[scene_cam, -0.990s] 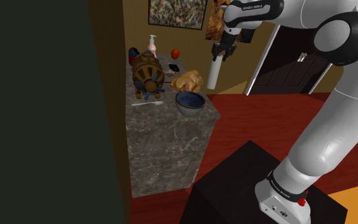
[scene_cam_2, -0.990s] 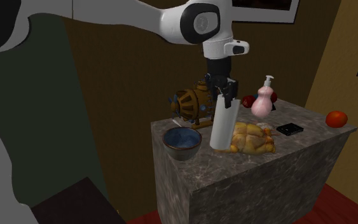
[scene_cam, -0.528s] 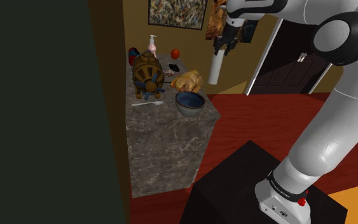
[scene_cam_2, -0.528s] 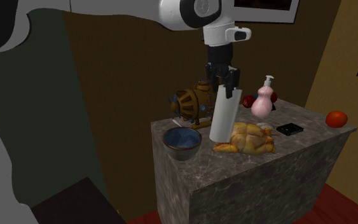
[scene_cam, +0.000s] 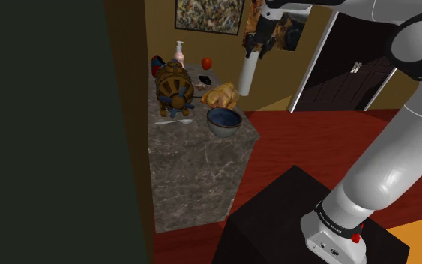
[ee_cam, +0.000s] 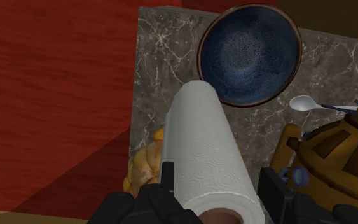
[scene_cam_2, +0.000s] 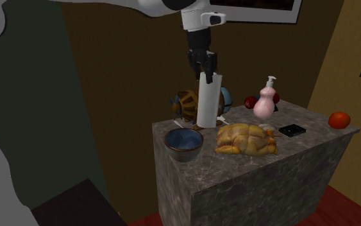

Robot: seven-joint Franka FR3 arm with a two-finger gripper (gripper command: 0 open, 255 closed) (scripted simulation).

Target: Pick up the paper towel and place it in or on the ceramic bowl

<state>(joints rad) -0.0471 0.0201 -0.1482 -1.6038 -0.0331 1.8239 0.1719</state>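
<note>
Bowl [scene_cam_2: 184,144]: on the counter [scene_cam_2: 256,186], at the corner nearest the stand [scene_cam: 291,217].
Spoon [ee_cam: 304,103]: beside the bowl, toward the wall-side edge.
Barrel [scene_cam: 174,88]: behind the spoon, along that edge.
Chicken [scene_cam_2: 246,139]: behind the bowl, by the open edge.
Bottle [scene_cam_2: 265,99], red fruit [scene_cam_2: 339,119]: far end (fruit at the open-side corner).
Paper towel roll [scene_cam_2: 208,101]: in the air above the gap between bowl, chicken and barrel.

On the marbled counter [scene_cam_2: 256,186] are set a blue bowl [scene_cam_2: 184,144], roast chicken [scene_cam_2: 246,139], white spoon [scene_cam: 173,121], barrel-shaped ornament [scene_cam: 174,88], pink pump bottle [scene_cam_2: 265,99], black slab [scene_cam_2: 292,130] and red fruit [scene_cam_2: 340,120].
</note>
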